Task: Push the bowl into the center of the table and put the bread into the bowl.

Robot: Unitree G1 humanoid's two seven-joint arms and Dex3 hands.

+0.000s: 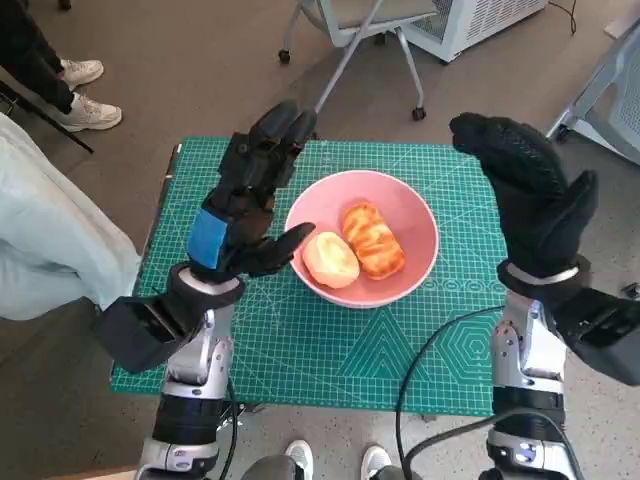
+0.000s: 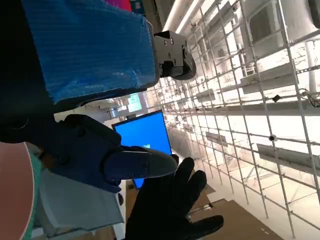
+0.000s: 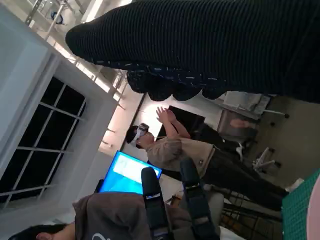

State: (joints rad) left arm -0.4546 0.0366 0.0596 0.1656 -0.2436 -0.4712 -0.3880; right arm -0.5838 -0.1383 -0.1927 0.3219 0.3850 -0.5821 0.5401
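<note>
Round pale bread roll (image 1: 330,259) and glossy golden-brown braided bread (image 1: 373,240), side by side and touching, inside a smooth shallow pink bowl (image 1: 420,235). Bowl near the middle of a green gridded cutting mat (image 1: 330,350) covering the small table, between the two raised hands. By the look of it, both steps of the task done.

Black left hand with blue tape over its back (image 1: 250,195) lifted just beside the bowl's near-left rim, fingers spread, thumb pointing toward the pale roll, holding nothing. Right hand in black knitted glove (image 1: 525,195) raised on the bowl's other side, clear of the rim, fingers together and thumb apart, also empty. In the left wrist view, the same taped back (image 2: 90,47) large and close, gloved hand (image 2: 170,205) beyond it.

Possible trouble: left thumb hovering close to the rim; a careless drop or sweep likely to knock the light, slick bowl off centre or tip it. Soft bread unlikely to roll out unless bowl tilted.

Beyond the mat: grey floor, wheeled chair base (image 1: 350,50), a person's white shoes (image 1: 85,95) past the left hand.
</note>
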